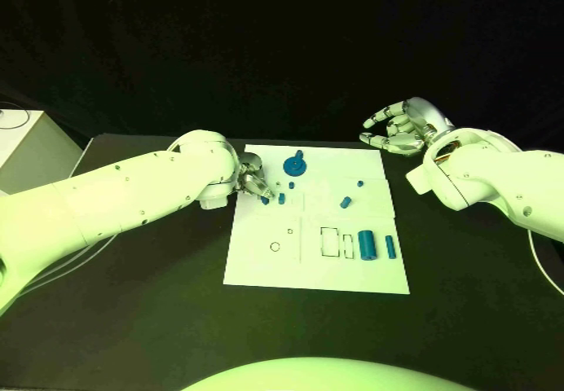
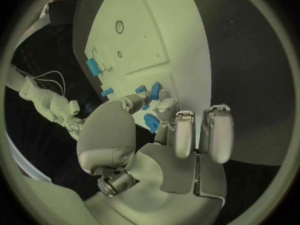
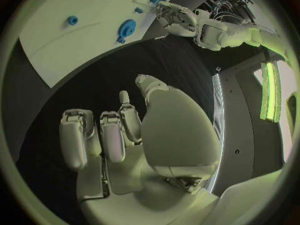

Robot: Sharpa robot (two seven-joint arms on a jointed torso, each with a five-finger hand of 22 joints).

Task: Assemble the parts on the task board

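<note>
Black table: left hand (image 1: 252, 184) touches parts (image 1: 279, 198).

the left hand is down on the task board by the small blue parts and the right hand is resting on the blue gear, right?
Not quite. The left hand is at the small blue parts on the task board, but the right hand hangs off the board, holding nothing, away from the blue gear. The head view shows this.

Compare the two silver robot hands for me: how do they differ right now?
The left hand is down on the white task board, fingers among the small blue parts at its far left; the right hand hovers over the black table beyond the board's far right corner. The left fingertips converge on parts; the right holds nothing, fingers loosely curled. Both are silver, on white arms.
</note>
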